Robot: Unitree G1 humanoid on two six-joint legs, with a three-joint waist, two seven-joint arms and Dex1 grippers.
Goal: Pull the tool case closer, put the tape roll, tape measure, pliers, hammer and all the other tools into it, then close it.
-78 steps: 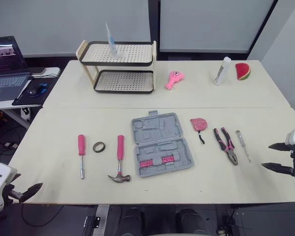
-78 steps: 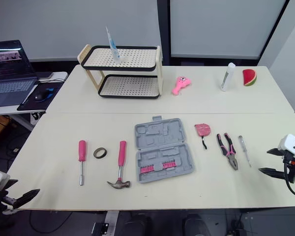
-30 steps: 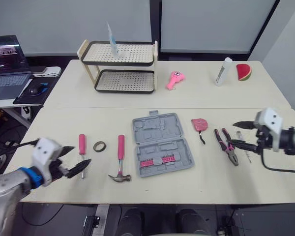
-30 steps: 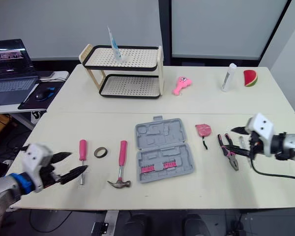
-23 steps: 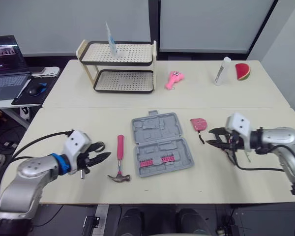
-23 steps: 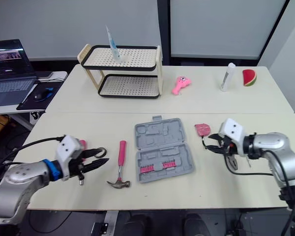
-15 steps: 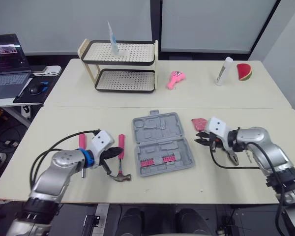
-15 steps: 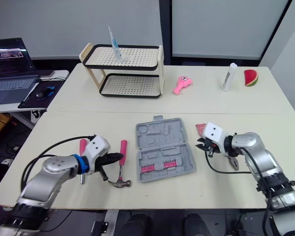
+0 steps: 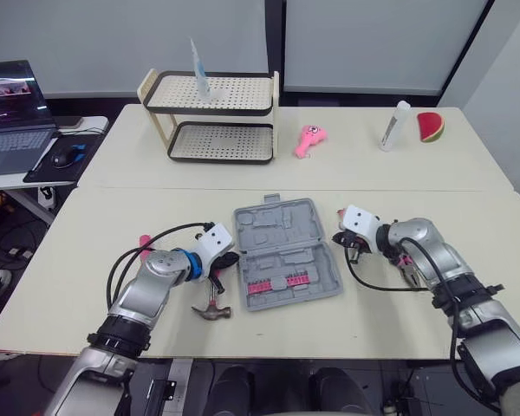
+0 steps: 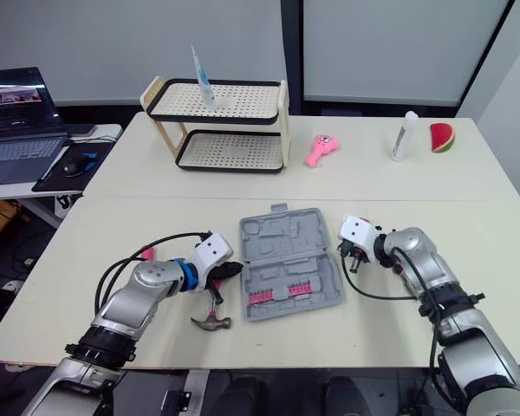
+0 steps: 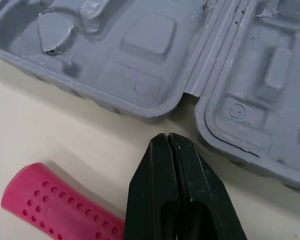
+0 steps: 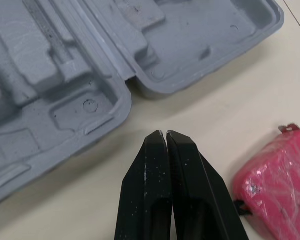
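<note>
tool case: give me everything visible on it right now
The tool case is grey moulded plastic, lying open and flat on the table. Its two halves join at a central hinge, with a small handle tab on the far edge. The shaped recesses look empty except for a row of pink bits in the near half. The left hand and right hand, both shut, sit just off the hinge ends, one each side, not touching it.

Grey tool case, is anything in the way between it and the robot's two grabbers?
No, nothing visible. The left gripper and right gripper, both shut, point at the open grey plastic tool case's sides with just bare cream table between. The pink hammer handle and pink tape measure lie off to the side, not in the gap.
</note>
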